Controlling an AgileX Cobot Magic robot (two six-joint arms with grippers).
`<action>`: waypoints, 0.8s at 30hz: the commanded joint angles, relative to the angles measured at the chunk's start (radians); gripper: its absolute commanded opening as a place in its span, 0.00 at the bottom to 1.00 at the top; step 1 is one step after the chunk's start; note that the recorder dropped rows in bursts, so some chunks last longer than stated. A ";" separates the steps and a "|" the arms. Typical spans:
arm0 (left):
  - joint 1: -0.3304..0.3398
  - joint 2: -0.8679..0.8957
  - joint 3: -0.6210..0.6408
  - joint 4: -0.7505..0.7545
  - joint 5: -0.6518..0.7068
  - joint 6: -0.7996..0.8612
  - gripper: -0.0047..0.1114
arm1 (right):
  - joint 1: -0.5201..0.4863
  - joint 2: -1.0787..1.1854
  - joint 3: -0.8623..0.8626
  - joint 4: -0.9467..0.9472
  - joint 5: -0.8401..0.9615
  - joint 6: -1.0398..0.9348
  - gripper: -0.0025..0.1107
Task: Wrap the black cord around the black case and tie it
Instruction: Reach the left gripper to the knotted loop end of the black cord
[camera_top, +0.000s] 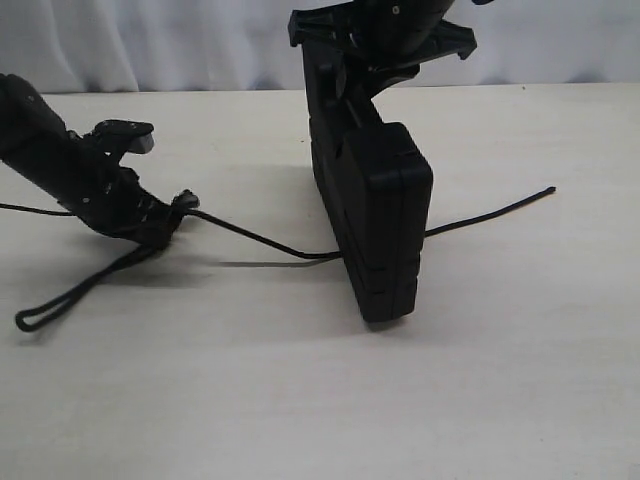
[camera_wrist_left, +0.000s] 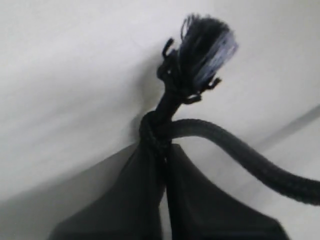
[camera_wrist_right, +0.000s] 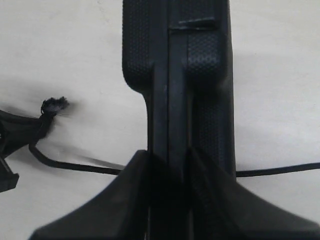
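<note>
left tool (camera_top: 178, 208) pinched shut low, right tool (camera_wrist_right: 167, 156) clamped, pointing down.

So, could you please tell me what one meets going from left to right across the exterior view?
black cord's loop → left gripper → black case → black cord's free end
</note>
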 joint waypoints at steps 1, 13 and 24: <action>-0.001 0.019 0.003 -0.155 0.155 -0.120 0.14 | 0.000 0.009 0.010 -0.006 0.007 -0.018 0.06; 0.023 0.029 -0.028 -0.309 0.516 -0.061 0.58 | 0.000 0.009 0.010 -0.006 0.028 -0.027 0.06; 0.190 0.011 -0.139 -0.209 0.467 0.006 0.58 | 0.000 0.009 0.010 -0.006 0.025 -0.053 0.06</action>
